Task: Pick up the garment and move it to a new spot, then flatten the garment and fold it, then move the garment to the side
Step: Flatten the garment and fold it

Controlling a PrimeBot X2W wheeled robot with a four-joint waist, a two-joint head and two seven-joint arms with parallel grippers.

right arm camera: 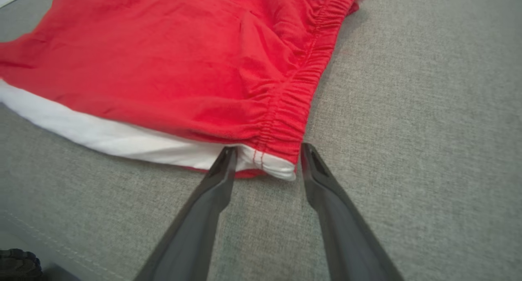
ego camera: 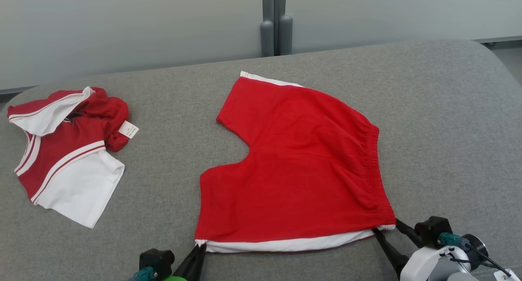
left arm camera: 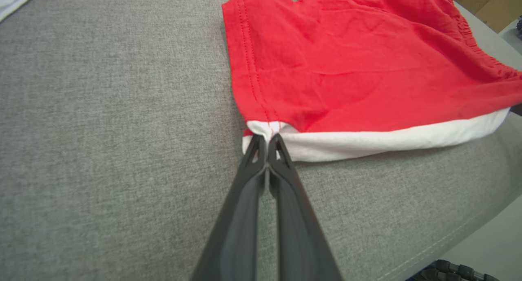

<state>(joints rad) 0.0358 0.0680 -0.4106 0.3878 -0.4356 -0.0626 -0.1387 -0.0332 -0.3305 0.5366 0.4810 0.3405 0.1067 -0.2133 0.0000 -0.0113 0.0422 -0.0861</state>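
Observation:
The garment (ego camera: 297, 167), red shorts with a white side band and a gathered waistband, lies spread flat on the grey padded table (ego camera: 440, 122). My left gripper (ego camera: 200, 246) is shut on the near left corner of the garment (left arm camera: 359, 65), its fingertips pinching the white hem beside the red seam, as the left gripper (left arm camera: 267, 139) shows in the left wrist view. My right gripper (ego camera: 385, 229) stands open at the near right corner. In the right wrist view the right gripper (right arm camera: 265, 150) straddles the waistband end of the garment (right arm camera: 171, 73), the cloth corner lying between the fingers.
A second red and white piece of clothing (ego camera: 67, 150) lies bunched at the table's left side, with a small white tag. A grey wall panel and post (ego camera: 276, 24) stand behind the table. The table's near edge (left arm camera: 469, 228) runs close below the grippers.

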